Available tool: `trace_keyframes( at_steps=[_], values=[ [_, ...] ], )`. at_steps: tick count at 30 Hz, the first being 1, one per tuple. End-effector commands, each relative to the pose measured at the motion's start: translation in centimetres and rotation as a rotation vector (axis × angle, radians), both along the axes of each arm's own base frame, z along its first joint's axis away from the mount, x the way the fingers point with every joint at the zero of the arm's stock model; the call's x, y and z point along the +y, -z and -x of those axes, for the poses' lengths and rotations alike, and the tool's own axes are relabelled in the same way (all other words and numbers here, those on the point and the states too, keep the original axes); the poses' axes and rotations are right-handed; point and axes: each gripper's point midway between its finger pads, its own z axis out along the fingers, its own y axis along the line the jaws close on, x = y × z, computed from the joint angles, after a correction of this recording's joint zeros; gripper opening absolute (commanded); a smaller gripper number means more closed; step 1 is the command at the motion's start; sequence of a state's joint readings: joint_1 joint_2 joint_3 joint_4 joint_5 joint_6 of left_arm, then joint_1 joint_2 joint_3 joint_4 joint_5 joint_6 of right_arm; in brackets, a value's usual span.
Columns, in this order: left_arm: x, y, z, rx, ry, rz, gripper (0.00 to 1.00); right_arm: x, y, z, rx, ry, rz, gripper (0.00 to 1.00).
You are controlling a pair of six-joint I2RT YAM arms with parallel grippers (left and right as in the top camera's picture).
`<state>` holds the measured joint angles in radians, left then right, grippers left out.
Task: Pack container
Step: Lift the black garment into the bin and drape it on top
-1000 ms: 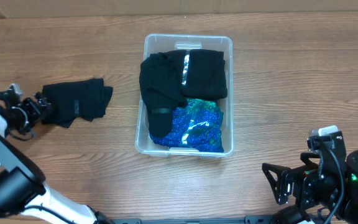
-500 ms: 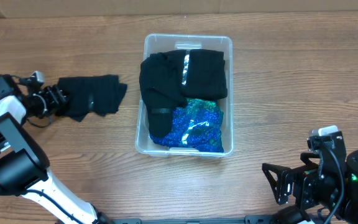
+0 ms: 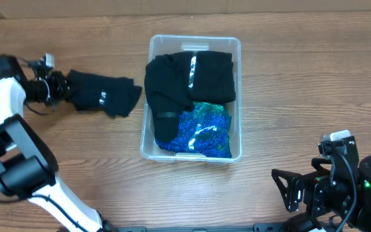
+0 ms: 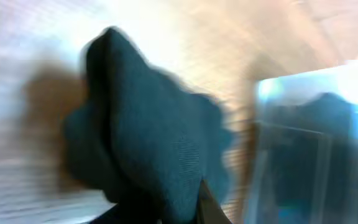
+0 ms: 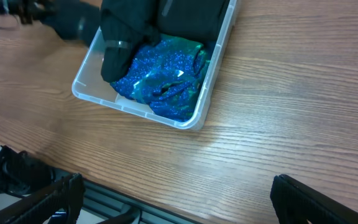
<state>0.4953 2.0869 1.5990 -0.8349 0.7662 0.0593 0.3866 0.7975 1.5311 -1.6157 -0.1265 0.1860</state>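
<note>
Wood-grain table (image 3: 301, 90) fills the overhead view. Mid-table sits the container (image 3: 166, 45), long axis near to far, upright, open top. Inside it, black clothing (image 3: 211, 77) lies folded across the far half with one strip trailing down the left side, and blue sequined fabric (image 3: 201, 132) takes the near half; looks like room left on top. Left of the container is a loose black garment (image 3: 102, 96), near the far-left corner but not touching it; cannot tell if it is clear of the table or dragging. At that garment's left end is the left gripper (image 3: 58, 90), pinching the cloth as far as overhead shows. Left wrist view is motion-blurred: dark cloth fills it, container wall at right, fingers not readable. Parked near-right, well apart from everything, is the right gripper (image 5: 176, 202), fingers spread wide, holding nothing. Handling call: container is thin clear plastic, so probably light, fairly stiff, slick-walled, and likely to skid on the wood if nudged sideways. Best hold is the thick rim, mid long side or a corner; the walls would flex. Garment is limp and will drape and snag the rim, so it should come in high over the left wall and drop onto the black stack.
</note>
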Motion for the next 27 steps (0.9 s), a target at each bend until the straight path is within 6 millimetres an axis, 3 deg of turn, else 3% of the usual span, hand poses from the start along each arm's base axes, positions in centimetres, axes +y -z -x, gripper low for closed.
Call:
trace_keyframes(
  at_steps=[1, 6, 7, 8, 10, 12, 17, 20, 23, 27],
  values=[
    [-3.1, -14.7, -1.3, -0.335, 0.083, -0.129, 0.04, 0.0, -0.2, 0.0, -0.010, -0.005, -0.003, 1.00],
    [-7.6, -26.2, 0.6, -0.569, 0.121, -0.188, 0.04, 0.0, -0.2, 0.0, -0.010, -0.005, -0.003, 1.00],
    [-9.8, -29.5, 1.7, -0.653, 0.175, -0.177, 0.04, 0.0, -0.2, 0.0, -0.010, -0.005, -0.003, 1.00],
    [-11.6, -31.6, 2.7, -0.712, 0.231, -0.144, 0.04, 0.0, -0.2, 0.0, -0.010, -0.005, -0.003, 1.00],
    [-14.9, -34.2, 4.3, -0.798, 0.350, -0.078, 0.04, 0.0, -0.2, 0.0, -0.010, -0.005, -0.003, 1.00],
    [-19.6, -35.5, 6.2, -0.876, 0.527, 0.005, 0.04, 0.0, -0.2, 0.0, -0.010, -0.005, -0.003, 1.00],
    [-30.7, -34.8, 10.3, -0.949, 0.889, 0.148, 0.04, 0.0, -0.2, 0.0, -0.010, -0.005, -0.003, 1.00],
    [-36.7, -31.3, 13.4, -1.065, 1.179, 0.143, 0.04, 0.0, -0.2, 0.0, -0.010, -0.005, -0.003, 1.00],
    [-38.9, -25.5, 13.9, -1.045, 1.353, 0.053, 0.04, 0.0, -0.2, 0.0, -0.010, -0.005, -0.003, 1.00],
    [-38.0, -18.4, 10.5, -0.899, 1.411, -0.121, 0.04, 0.0, -0.2, 0.0, -0.010, -0.005, -0.003, 1.00]
  ],
)
